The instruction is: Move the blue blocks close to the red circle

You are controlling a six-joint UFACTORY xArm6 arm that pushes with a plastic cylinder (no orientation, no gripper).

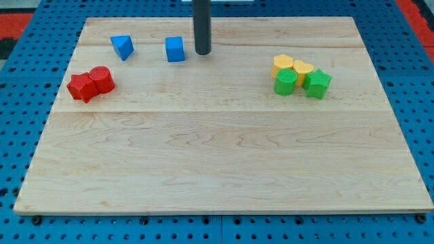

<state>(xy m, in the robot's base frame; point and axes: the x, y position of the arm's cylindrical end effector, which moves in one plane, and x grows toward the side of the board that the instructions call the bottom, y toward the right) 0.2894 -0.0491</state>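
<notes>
A blue cube (175, 49) sits near the view's top, left of centre. A blue triangular block (122, 47) lies further left. A red circle block (102, 78) stands at the view's left, touching a red star-like block (82, 87) on its left. My tip (203, 51) is just to the right of the blue cube, with a small gap between them.
Two yellow blocks (293, 66) and two green blocks (302, 83) are clustered at the view's right. The wooden board (224, 156) lies on a blue pegboard surface.
</notes>
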